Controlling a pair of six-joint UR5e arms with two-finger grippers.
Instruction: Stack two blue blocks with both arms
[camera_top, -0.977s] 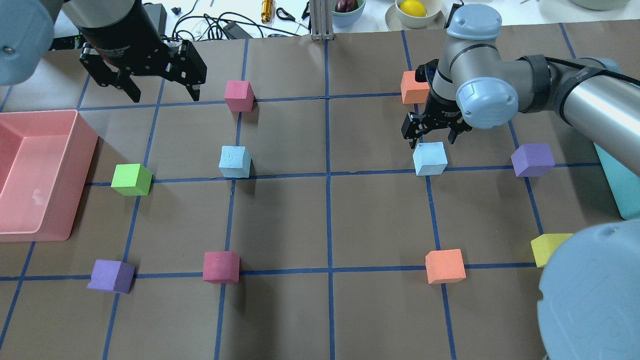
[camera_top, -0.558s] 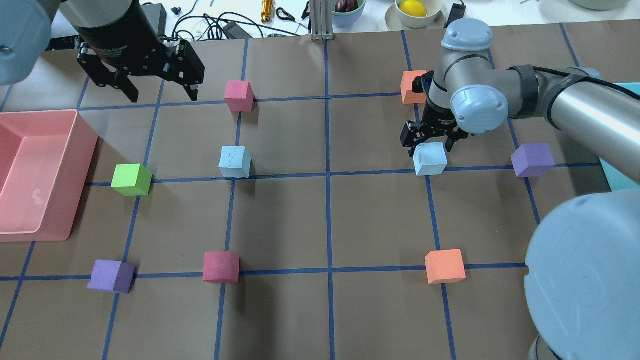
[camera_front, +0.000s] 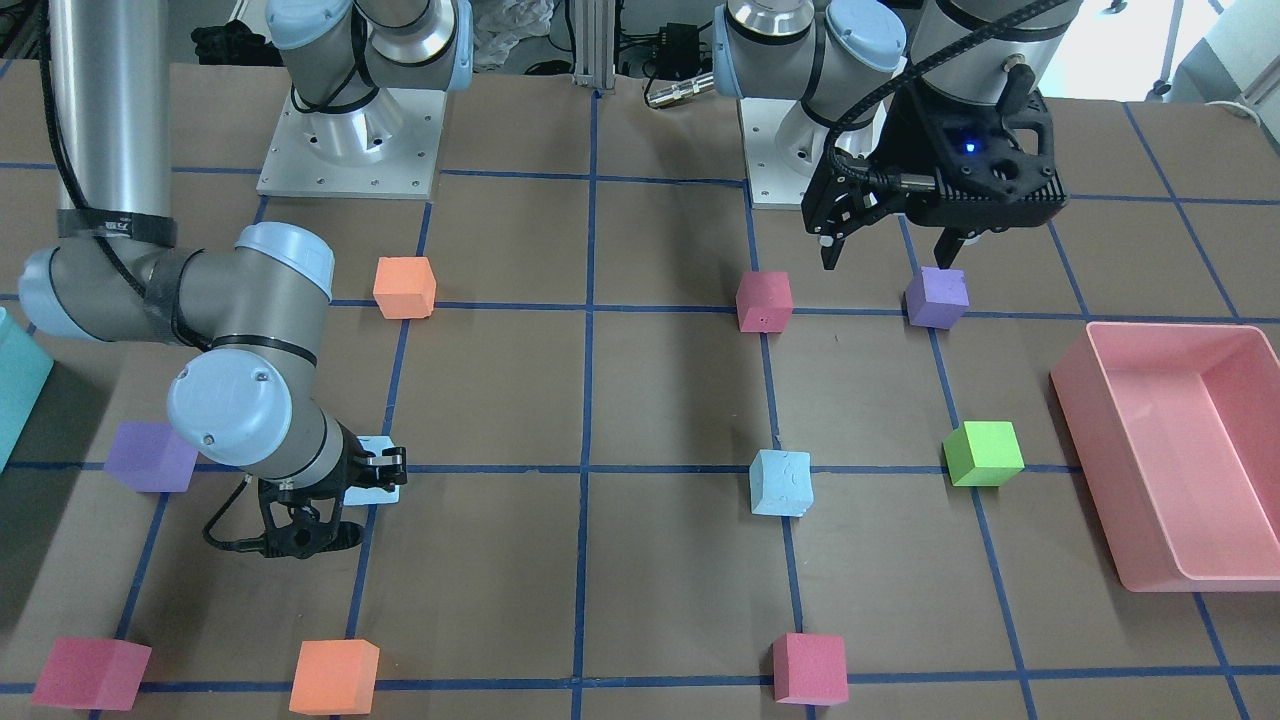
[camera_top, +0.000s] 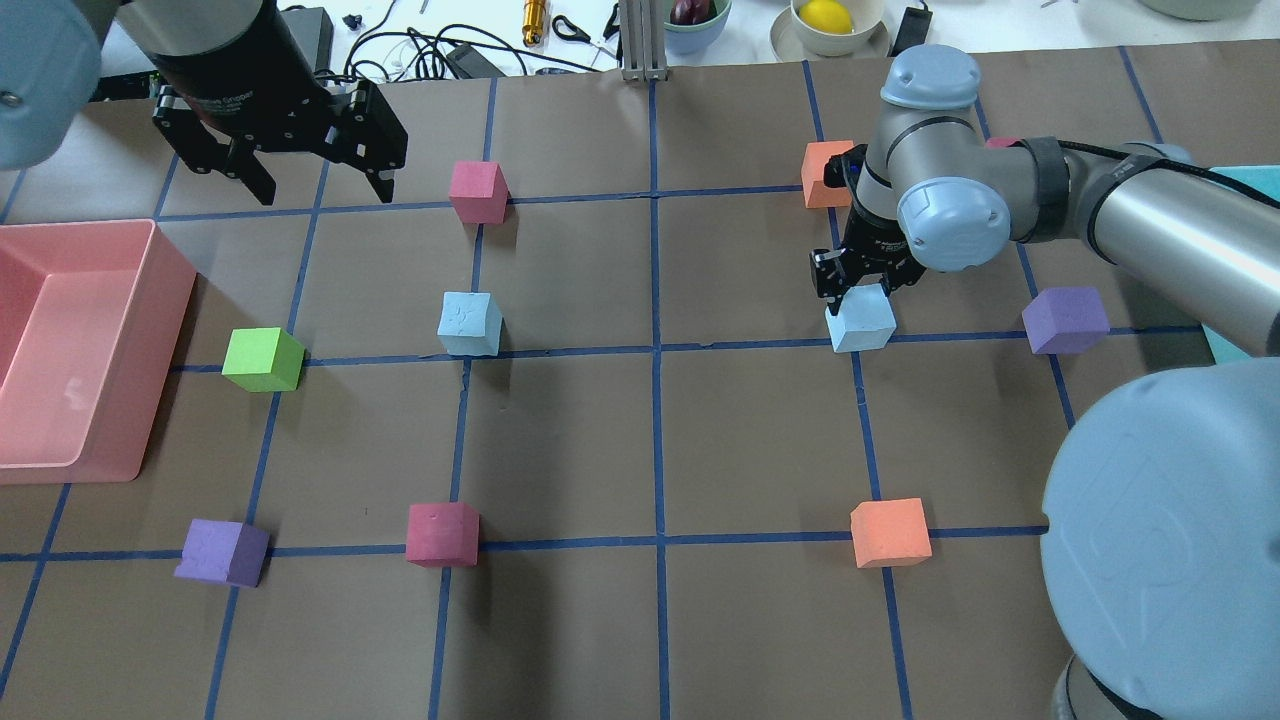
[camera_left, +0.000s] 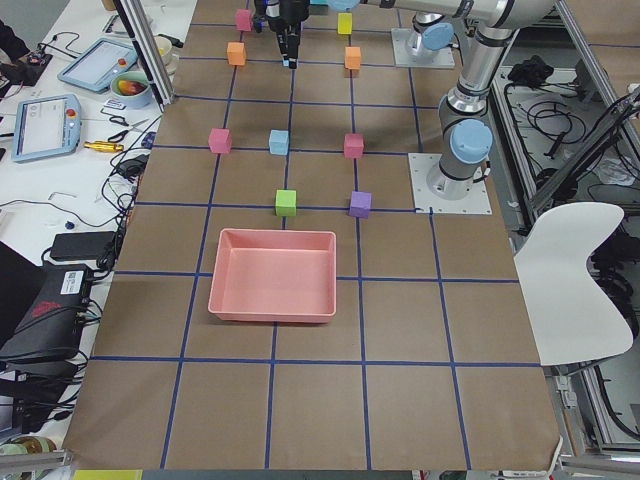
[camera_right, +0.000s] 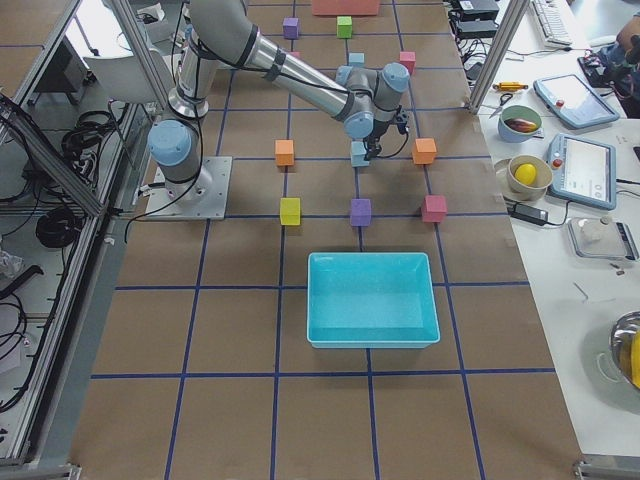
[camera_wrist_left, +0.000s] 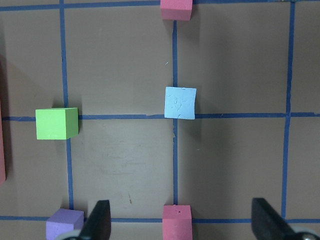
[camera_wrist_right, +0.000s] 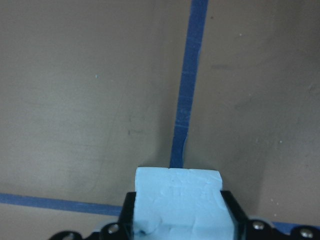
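One blue block (camera_top: 862, 322) sits on the table at mid right. My right gripper (camera_top: 858, 290) is down over it, and the right wrist view shows the block (camera_wrist_right: 177, 200) filling the space between the fingers, which touch both its sides. In the front view it (camera_front: 385, 490) peeks out from behind the right gripper (camera_front: 350, 490). The other blue block (camera_top: 470, 323) stands free at mid left and shows in the front view (camera_front: 781, 482) and the left wrist view (camera_wrist_left: 180, 102). My left gripper (camera_top: 330, 195) hangs open and empty, high over the far left.
A pink bin (camera_top: 150, 300) lies at the left edge and a teal bin (camera_right: 372, 262) on the right. Coloured cubes are scattered around: green (camera_top: 262, 359), red (camera_top: 477, 190), orange (camera_top: 825, 172), purple (camera_top: 1065, 319), red (camera_top: 441, 533), orange (camera_top: 889, 532), purple (camera_top: 222, 551).
My right gripper has come down over the right blue block and its jaws have narrowed onto it. My left gripper has hardly moved.
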